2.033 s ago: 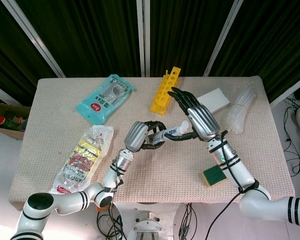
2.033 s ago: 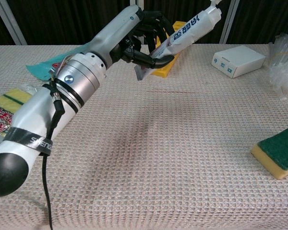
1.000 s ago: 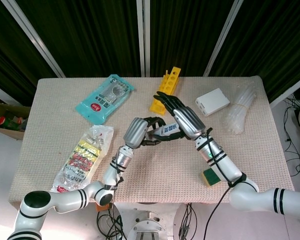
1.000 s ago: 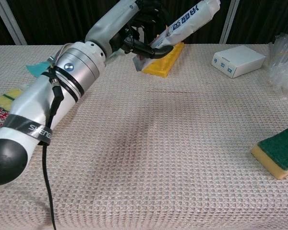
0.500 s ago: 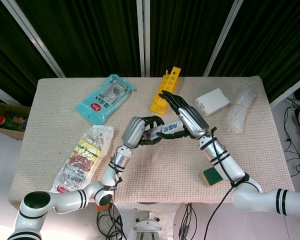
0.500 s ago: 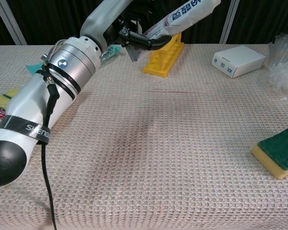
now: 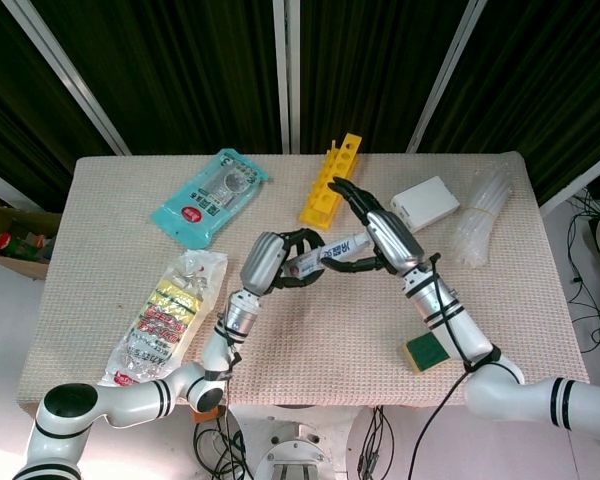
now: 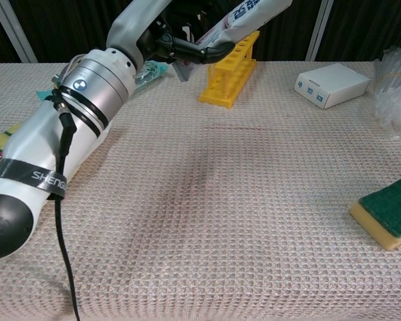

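Note:
A white tube with blue print [image 7: 330, 253] hangs above the table's middle, tilted up to the right. My left hand [image 7: 270, 262] grips its flat lower end. In the chest view, that left hand [image 8: 177, 37] and the tube [image 8: 244, 13] sit at the top edge. My right hand [image 7: 382, 235] is at the tube's upper cap end, thumb under it and fingers reaching over it toward the yellow rack [image 7: 332, 180]. The chest view does not show the right hand.
Yellow rack [image 8: 232, 63] and white box [image 7: 425, 202] stand at the back. A bundle of clear plastic [image 7: 483, 215] lies far right, a green and yellow sponge [image 7: 424, 352] front right. A teal packet [image 7: 210, 196] and a snack bag [image 7: 165, 318] lie left.
The left hand has carried the tube higher, so it now runs farther past the chest view's top edge. The right hand stayed near the tube's cap end.

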Robot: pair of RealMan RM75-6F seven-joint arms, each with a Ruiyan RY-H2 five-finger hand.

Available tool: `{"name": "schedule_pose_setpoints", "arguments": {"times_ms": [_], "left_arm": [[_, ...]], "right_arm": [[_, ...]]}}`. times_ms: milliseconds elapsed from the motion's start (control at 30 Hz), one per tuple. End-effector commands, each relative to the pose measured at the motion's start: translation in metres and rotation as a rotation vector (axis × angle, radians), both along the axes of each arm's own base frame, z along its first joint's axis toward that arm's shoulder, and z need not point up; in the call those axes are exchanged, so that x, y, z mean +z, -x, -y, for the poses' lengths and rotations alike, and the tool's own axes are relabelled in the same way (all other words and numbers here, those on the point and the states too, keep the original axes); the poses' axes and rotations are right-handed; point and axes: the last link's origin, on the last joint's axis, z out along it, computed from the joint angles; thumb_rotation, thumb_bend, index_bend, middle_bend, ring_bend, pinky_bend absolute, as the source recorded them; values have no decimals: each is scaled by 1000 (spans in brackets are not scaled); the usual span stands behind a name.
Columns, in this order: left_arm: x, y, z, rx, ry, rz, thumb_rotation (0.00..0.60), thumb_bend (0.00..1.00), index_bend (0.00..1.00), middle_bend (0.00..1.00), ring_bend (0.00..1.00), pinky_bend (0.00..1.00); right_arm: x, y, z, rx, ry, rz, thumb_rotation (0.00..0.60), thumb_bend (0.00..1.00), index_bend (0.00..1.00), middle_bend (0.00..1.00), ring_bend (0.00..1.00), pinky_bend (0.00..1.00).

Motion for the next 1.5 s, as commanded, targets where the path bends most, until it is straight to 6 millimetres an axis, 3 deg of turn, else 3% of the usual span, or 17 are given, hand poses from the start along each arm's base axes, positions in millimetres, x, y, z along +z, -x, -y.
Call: {"name": "schedule_pose_setpoints", "arguments": {"times_ms": [33, 933, 1500], "left_arm": [[1, -1, 0, -2, 4, 9, 600, 397, 768, 866, 764, 869], [6, -1, 0, 2, 14, 35, 600, 397, 768, 866, 764, 868], [10, -8, 2, -15, 0, 103, 600, 408, 774, 875, 771, 883]], "right_arm": [[-2, 3, 1, -6, -9, 6, 266, 0, 0, 0, 0, 0], [-19, -2, 0, -3, -78, 161, 240, 0, 0, 0, 0, 0], [-57, -20, -6, 6, -164, 330, 237, 0, 0, 0, 0, 0]]}}
